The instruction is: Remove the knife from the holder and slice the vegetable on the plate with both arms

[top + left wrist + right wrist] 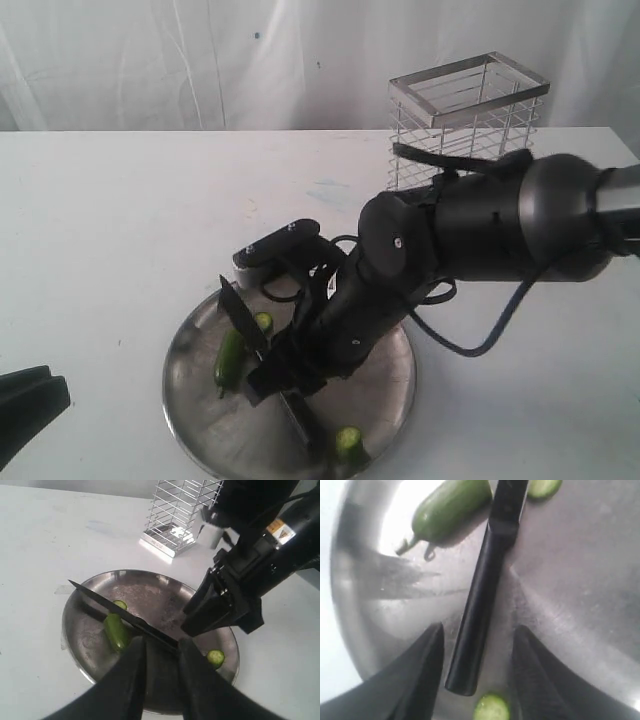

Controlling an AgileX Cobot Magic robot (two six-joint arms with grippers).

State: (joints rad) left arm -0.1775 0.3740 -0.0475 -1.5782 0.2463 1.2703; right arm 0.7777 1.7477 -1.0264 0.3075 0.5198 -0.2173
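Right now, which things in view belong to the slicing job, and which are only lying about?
Belong to the job: knife, vegetable, cut slices, plate, holder, right gripper, left gripper.
Only surroundings: table, white curtain.

White table [120, 220]: plate [200, 440], holder [465, 125].

Right arm [440, 240] reaches over steel plate [195, 425]; black knife [243, 317] blade beside green pepper [229, 360]. Cut slices at [263, 322] and [348, 440]. Wire holder [465, 120] behind. Left gripper [30, 405] off plate.
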